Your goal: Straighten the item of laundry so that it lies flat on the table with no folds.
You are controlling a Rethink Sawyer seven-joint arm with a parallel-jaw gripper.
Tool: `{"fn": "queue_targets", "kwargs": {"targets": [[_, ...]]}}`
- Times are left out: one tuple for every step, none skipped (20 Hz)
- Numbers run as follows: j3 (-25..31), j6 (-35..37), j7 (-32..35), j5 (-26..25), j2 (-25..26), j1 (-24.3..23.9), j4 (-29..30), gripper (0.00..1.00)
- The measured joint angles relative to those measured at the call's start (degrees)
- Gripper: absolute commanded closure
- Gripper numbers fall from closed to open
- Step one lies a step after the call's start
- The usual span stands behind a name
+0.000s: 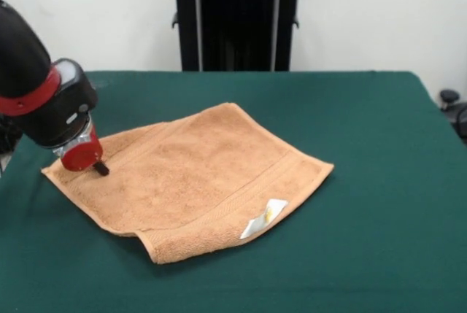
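Note:
The orange-tan terry towel (190, 178) lies on the dark green table (365, 145), left of centre. Its near edge is doubled over into a thick fold along the front. A small white label with a yellow mark (264, 218) sits on that folded edge at the right. My gripper (99, 168) comes in from the left on the red and black arm. Its dark tip rests on the towel's left corner area. I cannot see whether it is open or shut.
A black stand (237, 17) stands at the table's far side. A dark object (452, 105) shows past the table's right edge. Green table surface extends right of and in front of the towel.

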Motion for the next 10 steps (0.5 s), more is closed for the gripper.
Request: {"fn": "queue_targets", "kwargs": {"targets": [[0.02, -0.38, 0.0, -0.61, -0.31, 0.04, 0.27, 1.0], [0.03, -1.09, 0.0, -1.45, -0.77, 0.08, 0.66, 1.0], [0.02, -1.91, 0.0, -2.27, -1.24, 0.12, 1.05, 1.0], [0.0, -3.5, 0.0, -3.73, -2.04, 0.17, 1.76, 1.0], [-0.02, -4.75, 0.0, -4.74, -2.55, 0.18, 2.22, 1.0], [-0.07, -7.1, 0.0, -6.55, -3.44, 0.21, 3.08, 1.0], [-0.08, -8.12, 0.0, -7.29, -3.8, 0.22, 3.44, 1.0], [-0.12, -10.13, 0.0, -8.62, -4.46, 0.25, 4.14, 1.0], [-0.17, -11.1, 0.0, -9.18, -4.77, 0.28, 4.47, 1.0], [-0.3, -13.16, 0.0, -10.44, -5.38, 0.38, 5.2, 1.0]]}}
